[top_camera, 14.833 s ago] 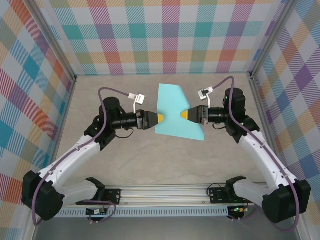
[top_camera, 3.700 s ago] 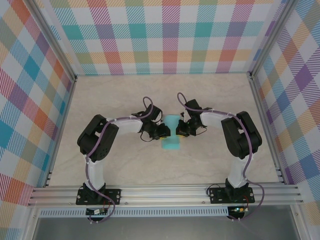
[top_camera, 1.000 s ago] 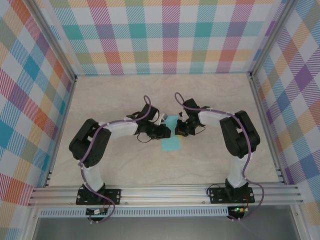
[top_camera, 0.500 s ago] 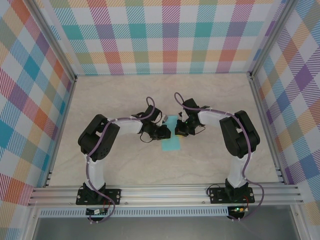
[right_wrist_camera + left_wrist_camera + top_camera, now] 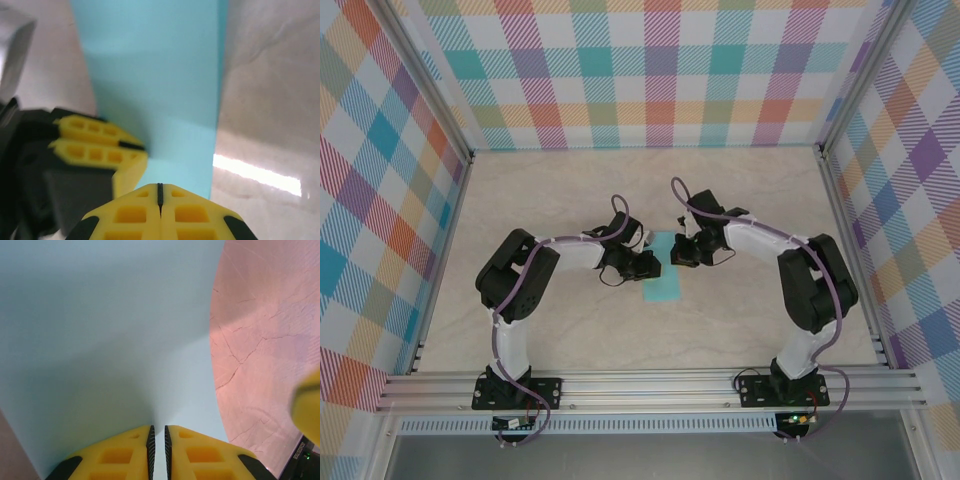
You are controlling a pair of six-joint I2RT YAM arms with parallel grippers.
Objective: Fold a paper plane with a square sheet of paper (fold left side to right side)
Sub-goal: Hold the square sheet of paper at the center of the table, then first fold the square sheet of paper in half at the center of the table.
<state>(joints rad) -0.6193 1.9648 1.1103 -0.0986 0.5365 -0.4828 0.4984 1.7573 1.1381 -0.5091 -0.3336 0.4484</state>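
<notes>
Top external: the square sheet of paper (image 5: pixel 662 285), folded into a narrow strip, lies mid-bench (image 5: pixel 570 200). The left tool (image 5: pixel 649 266) sits at its 9 o'clock edge, jaws nearly together; whether it pinches the paper is unclear. The right tool (image 5: pixel 677 257), at 3 o'clock, is clenched on nothing.

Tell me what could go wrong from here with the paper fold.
The left gripper sits at the left edge of the folded paper, jaws nearly closed; a sideways pull could drag or skew the fold. The shut right gripper hangs close beside it at the same strip, so the two could bump.
</notes>
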